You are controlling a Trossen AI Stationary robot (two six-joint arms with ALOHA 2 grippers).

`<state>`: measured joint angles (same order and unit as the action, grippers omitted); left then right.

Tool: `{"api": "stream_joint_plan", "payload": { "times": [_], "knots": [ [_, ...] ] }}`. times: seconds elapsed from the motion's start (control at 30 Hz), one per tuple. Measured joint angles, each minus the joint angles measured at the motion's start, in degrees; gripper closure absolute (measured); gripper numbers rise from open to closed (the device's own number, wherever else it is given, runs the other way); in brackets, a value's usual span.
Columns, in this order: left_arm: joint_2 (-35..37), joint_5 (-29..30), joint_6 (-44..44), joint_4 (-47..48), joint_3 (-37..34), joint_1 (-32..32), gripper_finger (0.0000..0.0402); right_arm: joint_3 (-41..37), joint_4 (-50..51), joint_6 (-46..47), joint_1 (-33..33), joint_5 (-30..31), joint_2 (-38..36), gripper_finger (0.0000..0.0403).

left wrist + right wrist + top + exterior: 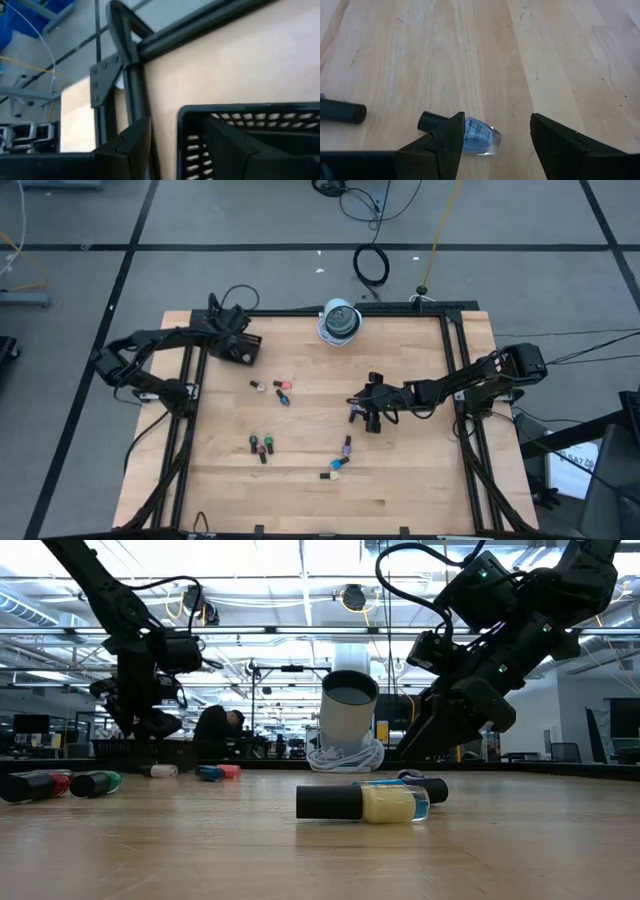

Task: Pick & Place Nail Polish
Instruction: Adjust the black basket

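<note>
The right end effector hovers low over the middle of the wooden desk, its fingers spread apart and holding nothing. Seen from the right wrist, a blue nail polish bottle lies on its side just beside one finger, its dark cap pointing away; another dark cap lies near it. The other nail polish bottles are scattered on the desk: a pair with pink and blue toward the back, a red and green pair nearer the front left, and a purple one beside a yellow one (the yellow bottle lies nearest the low camera). The left end effector is partly open and empty over a black tray at the back left corner. A white cylinder stands at the back edge
</note>
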<state>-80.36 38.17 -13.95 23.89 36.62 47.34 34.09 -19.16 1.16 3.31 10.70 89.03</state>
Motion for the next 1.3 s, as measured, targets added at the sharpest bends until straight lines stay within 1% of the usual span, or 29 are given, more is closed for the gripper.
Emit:
{"api": "stream_joint_plan", "payload": {
  "times": [0.1,0.2,0.33,0.43,0.5,0.6,0.7,0.8,0.87,0.97,1.0,1.07,1.17,1.3],
  "knots": [
    [0.0,1.1,-1.8,0.4,0.0,-0.2,0.0222,0.0,-0.1,0.1,0.0,0.0,0.0,0.019],
    [0.0,4.9,-4.3,0.4,0.0,-0.6,0.0222,0.0,-0.2,0.2,0.0,0.0,0.0,0.019],
    [0.0,6.0,-5.3,0.3,0.0,-0.6,0.0222,0.0,-0.3,0.2,0.0,0.0,0.0,0.0191],
    [0.0,5.4,-7.2,0.9,0.0,-1.2,0.0222,0.0,-0.3,0.2,0.0,0.0,0.0,0.019],
    [0.8,2.0,-9.9,2.2,0.0,-2.0,0.0222,0.0,-0.3,0.2,0.0,0.0,0.0,0.019],
    [4.8,-6.6,-11.2,3.6,0.0,-3.6,0.0222,0.0,-0.3,0.8,0.0,0.0,0.0,0.019],
    [8.2,-14.0,-14.0,4.8,0.0,-7.3,0.0222,0.0,-0.3,1.1,0.0,0.0,0.0,0.0191],
    [12.1,-16.9,-17.1,3.2,0.0,-12.5,0.0222,0.0,-0.3,0.2,0.0,0.0,0.0,0.0191],
    [14.0,-19.1,-19.0,0.3,0.0,-16.4,0.0222,0.0,-0.5,-0.5,0.0,0.1,0.0,0.019],
    [14.3,-24.0,-21.1,-4.0,0.0,-22.5,0.0222,0.0,-1.5,-0.6,-0.3,0.0,0.0,0.019],
    [13.7,-24.7,-21.8,-4.5,0.0,-24.4,0.0222,0.0,-2.0,-0.5,-0.4,0.0,0.0,0.019],
    [11.9,-24.4,-23.6,-5.7,0.0,-27.8,0.0222,0.0,-2.6,-0.4,-0.7,0.0,0.0,0.0191],
    [9.3,-20.9,-27.1,-4.2,0.0,-31.6,0.0222,0.0,-2.9,-0.6,-0.7,0.0,0.0,0.0191],
    [5.7,-15.9,-32.3,-0.1,0.0,-33.7,0.0222,0.0,-2.9,-1.1,-0.7,-0.2,0.0,0.019]
  ]
}}
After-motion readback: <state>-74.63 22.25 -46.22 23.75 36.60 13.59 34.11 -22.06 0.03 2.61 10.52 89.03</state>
